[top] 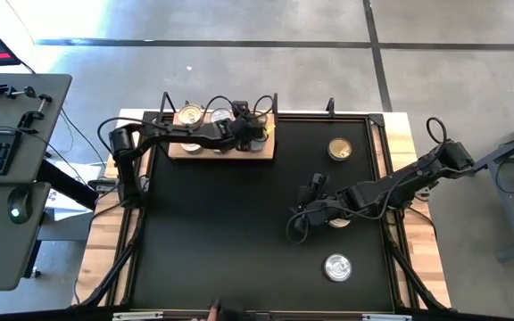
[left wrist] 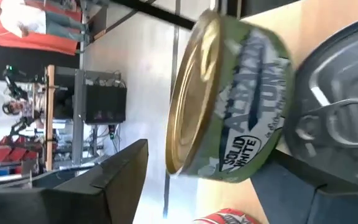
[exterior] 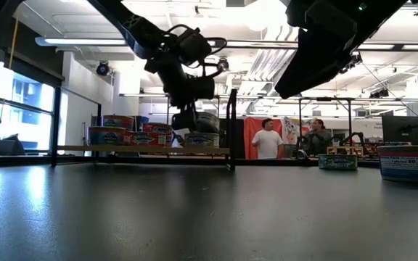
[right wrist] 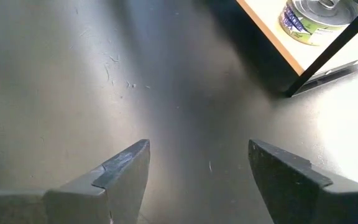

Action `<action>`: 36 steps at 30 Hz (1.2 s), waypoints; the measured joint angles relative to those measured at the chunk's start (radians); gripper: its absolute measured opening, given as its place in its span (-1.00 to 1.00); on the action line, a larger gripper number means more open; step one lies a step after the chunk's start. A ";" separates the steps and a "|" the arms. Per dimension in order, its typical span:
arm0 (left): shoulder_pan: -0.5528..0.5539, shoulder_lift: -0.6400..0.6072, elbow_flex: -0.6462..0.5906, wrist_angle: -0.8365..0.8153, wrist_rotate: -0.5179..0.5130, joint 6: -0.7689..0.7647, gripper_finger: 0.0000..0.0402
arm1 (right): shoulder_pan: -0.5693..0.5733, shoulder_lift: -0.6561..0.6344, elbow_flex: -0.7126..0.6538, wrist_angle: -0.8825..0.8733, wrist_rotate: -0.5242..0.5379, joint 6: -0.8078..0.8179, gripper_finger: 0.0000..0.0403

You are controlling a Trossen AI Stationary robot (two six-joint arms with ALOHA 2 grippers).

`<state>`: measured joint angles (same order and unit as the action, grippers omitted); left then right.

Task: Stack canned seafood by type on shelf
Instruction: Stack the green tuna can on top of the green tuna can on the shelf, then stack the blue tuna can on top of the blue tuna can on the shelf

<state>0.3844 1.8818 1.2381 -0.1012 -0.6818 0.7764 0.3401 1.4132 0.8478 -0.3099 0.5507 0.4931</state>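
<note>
The shelf (top: 178,150) is a light wooden board at the table's far side, and it bears several tins of canned seafood (top: 188,116). My left gripper (top: 255,130) is open over the shelf's right end. A green-labelled tin with a gold lid (left wrist: 229,99) is tilted between its fingers, next to a silver-lidded tin (left wrist: 340,118). In the low view the green tin (exterior: 209,120) shows above a tin (exterior: 202,139) that rests on the shelf. My right gripper (right wrist: 197,180) hangs open over bare table, right of centre (top: 297,227). My left gripper stands around the green tin's side wall. One finger (left wrist: 104,180) is plainly clear of the tin. Whether the other finger (left wrist: 340,202) touches it I cannot tell.
Loose tins lie on the black table: a gold-lidded one (top: 339,149) at the far right, a silver one (top: 337,266) near the front, and one (top: 337,221) under my right arm. A black frame post (exterior: 232,130) stands at the shelf's right end. People stand in the room beyond (exterior: 269,139).
</note>
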 joint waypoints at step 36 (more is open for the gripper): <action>0.042 -0.002 0.087 -0.257 0.094 -0.163 0.33 | 0.000 0.000 0.000 0.001 0.000 0.005 0.31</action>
<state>0.4269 1.8801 1.3254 -0.3583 -0.5877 0.6130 0.3401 1.4136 0.8478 -0.3093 0.5507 0.4976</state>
